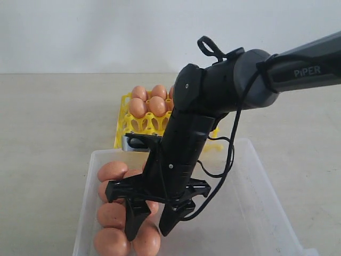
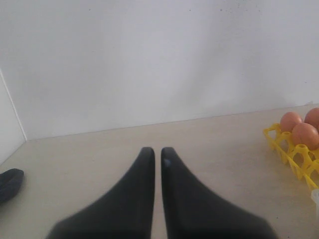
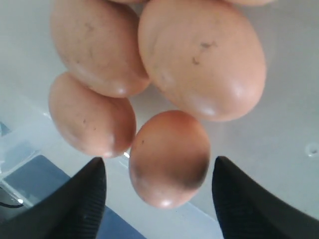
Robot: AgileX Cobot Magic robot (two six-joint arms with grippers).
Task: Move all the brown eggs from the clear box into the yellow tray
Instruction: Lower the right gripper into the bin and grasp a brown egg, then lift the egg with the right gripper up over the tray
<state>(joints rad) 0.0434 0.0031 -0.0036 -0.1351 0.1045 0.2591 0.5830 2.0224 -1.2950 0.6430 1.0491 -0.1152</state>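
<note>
Two tools show, in two different states. The right tool [image 1: 148, 230] hangs nose-down inside the clear box [image 1: 256, 213], its jaws spread wide and gripping nothing. In the right wrist view one brown egg [image 3: 169, 159] lies between the black fingers [image 3: 84, 199] with a gap visible on each side, so it is framed but not touched. Three more eggs crowd just beyond it on the box's pale floor, touching one another.

In the exterior view the clear box sits at 6 o'clock on the bench [image 1: 48, 117]. The loose brown eggs [image 1: 111, 215] are bunched along its 9 o'clock side, packed close together. At least six can be seen, and the tool covers part of the heap. The right arm [image 1: 298, 72] reaches in from 2 o'clock and bends down over the box, with a black cable [image 1: 232, 154] looping beside it.

The yellow tray [image 1: 123, 125] stands on the bench at 12 o'clock from the box, just beyond its far rim, and the arm hides part of it. At least four eggs sit in the cups on its far side.

The left tool [image 2: 155, 152] has its jaws drawn almost together, with only a thin slit between them and nothing inside. It is held over bare bench facing a white wall [image 2: 149, 59]. In the left wrist view a corner of the yellow tray [image 2: 294, 159] carries three eggs, well apart from the fingertips [image 2: 145, 154].
</note>
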